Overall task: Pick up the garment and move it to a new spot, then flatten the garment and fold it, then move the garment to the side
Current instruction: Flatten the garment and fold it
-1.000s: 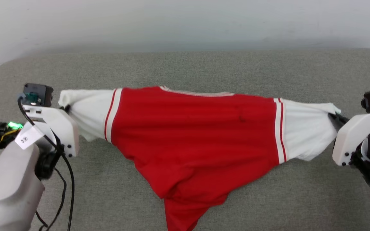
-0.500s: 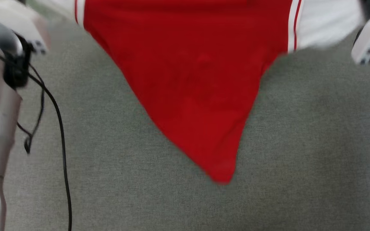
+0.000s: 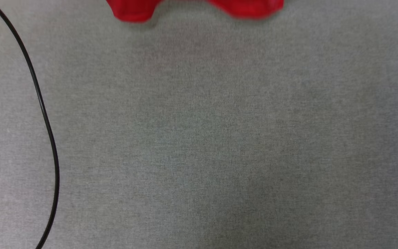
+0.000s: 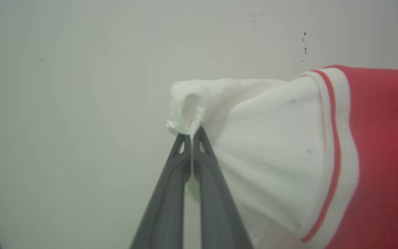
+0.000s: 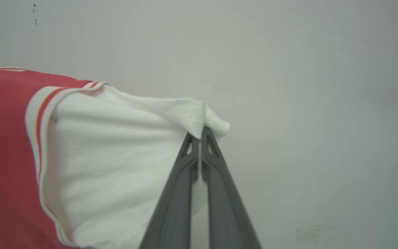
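At twelve o'clock in head view, red hem of garment (image 3: 131, 10) over grey surface (image 3: 199, 138). Left gripper (image 4: 192, 135) clamped on a white sleeve tip, red body toward three o'clock; right gripper (image 5: 201, 134) likewise, toward nine.

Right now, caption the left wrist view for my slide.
Left gripper shut on the jersey by its white sleeve, pale wall behind.
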`<state>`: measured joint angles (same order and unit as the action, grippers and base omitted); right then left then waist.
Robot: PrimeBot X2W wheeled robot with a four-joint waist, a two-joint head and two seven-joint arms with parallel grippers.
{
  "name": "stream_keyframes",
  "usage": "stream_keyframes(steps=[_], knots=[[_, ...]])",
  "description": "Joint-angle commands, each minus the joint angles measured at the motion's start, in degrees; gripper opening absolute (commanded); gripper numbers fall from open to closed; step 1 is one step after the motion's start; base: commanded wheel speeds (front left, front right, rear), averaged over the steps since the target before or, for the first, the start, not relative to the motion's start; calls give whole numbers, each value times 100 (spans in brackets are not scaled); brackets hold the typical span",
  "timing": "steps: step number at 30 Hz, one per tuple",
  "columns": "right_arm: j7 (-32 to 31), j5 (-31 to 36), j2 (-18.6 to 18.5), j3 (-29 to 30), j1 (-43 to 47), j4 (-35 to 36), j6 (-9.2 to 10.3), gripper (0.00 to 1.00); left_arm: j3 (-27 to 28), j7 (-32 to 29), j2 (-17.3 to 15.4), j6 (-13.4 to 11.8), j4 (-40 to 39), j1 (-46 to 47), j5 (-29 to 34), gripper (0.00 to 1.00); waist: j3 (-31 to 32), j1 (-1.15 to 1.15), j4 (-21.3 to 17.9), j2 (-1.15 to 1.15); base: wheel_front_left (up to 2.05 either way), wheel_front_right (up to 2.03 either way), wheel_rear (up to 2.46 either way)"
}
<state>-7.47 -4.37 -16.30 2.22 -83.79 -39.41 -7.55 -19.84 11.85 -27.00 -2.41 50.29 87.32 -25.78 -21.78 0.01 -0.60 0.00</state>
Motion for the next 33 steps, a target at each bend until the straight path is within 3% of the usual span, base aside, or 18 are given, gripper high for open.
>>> stream_keyframes(steps=[1,9,18,25,33], knots=[[91,42,-82,-30,-230,-117,12,0,-11,68,-82,37,78,199,82,0,-292,-1,5,0,0,0,0],[410,-1,-12,-373,-706,-532,12,0,-43,231,-45,194,346,478,67,0,-827,-1,-22,0,0,0,0],[854,-385,114,-895,-265,-1095,11,0,103,308,166,565,890,-120,-285,0,-1027,-1,-33,0,0,0,0],[1210,-1147,80,-1427,1062,-1128,11,0,182,341,328,896,1093,-1486,-636,0,-575,-1,-42,0,0,0,0],[1360,-2027,-151,-1611,3164,-515,11,0,721,340,374,965,-18,-3780,-776,0,60,-1,-11,0,0,0,0]])
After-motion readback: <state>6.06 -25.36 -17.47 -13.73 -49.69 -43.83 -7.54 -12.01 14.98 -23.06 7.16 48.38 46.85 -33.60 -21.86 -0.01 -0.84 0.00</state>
